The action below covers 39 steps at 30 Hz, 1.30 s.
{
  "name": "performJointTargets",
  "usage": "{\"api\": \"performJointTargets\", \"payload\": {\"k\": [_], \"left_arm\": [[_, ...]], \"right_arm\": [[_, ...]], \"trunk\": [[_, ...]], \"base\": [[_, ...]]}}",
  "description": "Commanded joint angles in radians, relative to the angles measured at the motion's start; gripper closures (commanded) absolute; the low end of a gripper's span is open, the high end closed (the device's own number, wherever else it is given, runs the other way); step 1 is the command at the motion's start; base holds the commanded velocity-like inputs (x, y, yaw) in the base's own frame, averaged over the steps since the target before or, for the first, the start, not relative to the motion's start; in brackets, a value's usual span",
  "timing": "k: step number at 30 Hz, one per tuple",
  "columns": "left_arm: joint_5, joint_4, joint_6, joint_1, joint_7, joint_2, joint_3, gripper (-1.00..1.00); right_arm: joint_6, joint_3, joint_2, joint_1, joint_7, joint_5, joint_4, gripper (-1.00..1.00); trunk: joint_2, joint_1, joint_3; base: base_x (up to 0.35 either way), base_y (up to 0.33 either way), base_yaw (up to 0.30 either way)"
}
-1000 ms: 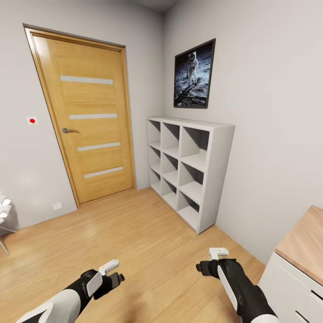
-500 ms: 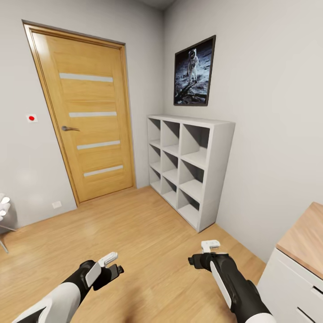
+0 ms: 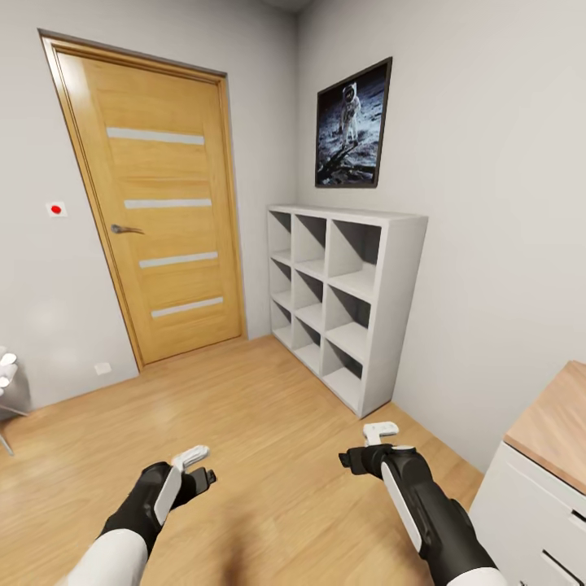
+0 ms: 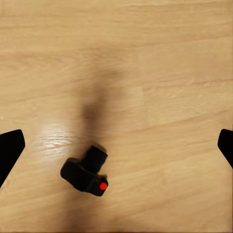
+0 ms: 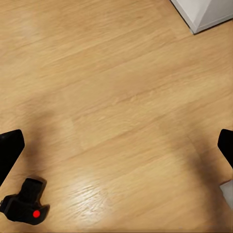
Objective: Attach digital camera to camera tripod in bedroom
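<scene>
The digital camera [image 4: 86,174] lies on the light wood floor, small and black, with its red button on top. In the right wrist view the digital camera [image 5: 24,204] sits off toward one corner. My left gripper [image 3: 198,470] hovers above the floor, open, and its dark fingertips [image 4: 9,150] stand wide apart on either side of the camera, well clear of it. My right gripper [image 3: 368,443] is open too, its fingertips [image 5: 10,148] spread wide over bare floor. The camera tripod is out of view.
An oak door [image 3: 155,203] is shut in the far wall. A white cube shelf [image 3: 342,301] stands against the right wall under an astronaut poster [image 3: 352,126]. A white dresser with a wooden top [image 3: 553,431] is close at right, and a white chair [image 3: 6,374] at the left edge.
Both arms have reached a little further forward over the floor, the right gripper drifting left. The head view has shifted slightly as well.
</scene>
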Motion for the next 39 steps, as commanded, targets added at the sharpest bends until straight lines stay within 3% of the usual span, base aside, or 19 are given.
{"api": "performJointTargets", "payload": {"k": [1,2,3,5,6,8,13,19,26,31,39], "left_arm": [[0.010,-0.065,0.023,0.027,0.007,-0.006,-0.012,-1.00],[0.012,-0.130,0.044,0.055,0.008,-0.009,-0.029,-1.00],[0.017,-0.259,0.089,0.109,0.008,-0.016,-0.058,-1.00],[0.029,-0.372,0.127,0.153,0.009,-0.023,-0.079,-1.00],[0.029,-0.372,0.127,0.153,0.009,-0.023,-0.079,-1.00],[0.051,-0.479,0.163,0.194,0.011,-0.030,-0.098,-1.00],[0.071,-0.552,0.187,0.223,0.011,-0.032,-0.111,-1.00],[0.077,-0.547,0.193,0.232,0.013,-0.030,-0.115,-1.00],[0.080,-0.499,0.194,0.230,0.014,-0.028,-0.116,-1.00],[0.080,-0.487,0.194,0.229,0.013,-0.027,-0.116,-1.00],[0.081,-0.480,0.197,0.228,0.007,-0.026,-0.116,-1.00]], "right_arm": [[0.010,0.000,0.000,0.000,0.002,-0.001,-0.005,-1.00],[0.015,0.000,-0.001,0.000,0.002,-0.001,-0.009,-1.00],[0.021,0.000,-0.001,0.001,0.002,-0.002,-0.023,-1.00],[0.026,0.000,-0.002,0.006,0.002,-0.003,-0.046,-1.00],[0.026,0.000,-0.002,0.006,0.002,-0.003,-0.046,-1.00],[0.030,0.000,-0.002,0.026,0.002,-0.003,-0.089,-1.00],[0.033,0.002,-0.002,0.060,0.002,-0.003,-0.148,-1.00],[0.053,0.004,-0.001,0.072,0.002,-0.002,-0.175,-1.00],[0.183,0.003,0.005,0.069,0.004,0.000,-0.155,-1.00],[0.216,-0.001,0.006,0.067,0.015,-0.004,-0.135,-1.00],[0.236,0.002,0.005,0.075,0.094,-0.003,-0.188,-1.00]], "trunk": [[-0.008,0.004,-0.004],[-0.015,0.008,-0.007],[-0.022,0.012,-0.011],[-0.036,0.019,-0.017],[-0.043,0.023,-0.020],[-0.057,0.031,-0.026],[-0.092,0.050,-0.042],[-0.134,0.073,-0.061],[-0.183,0.100,-0.083],[-0.218,0.119,-0.098],[-0.274,0.150,-0.123]], "base": [[0.000,0.000,0.000],[0.000,0.000,0.000],[0.000,0.000,0.000],[0.000,0.000,0.000],[0.000,0.000,0.000],[0.000,0.000,0.000],[0.000,0.000,0.000],[0.000,0.000,0.000],[0.000,0.000,0.000],[0.000,0.000,0.000],[0.000,0.000,0.000]]}}
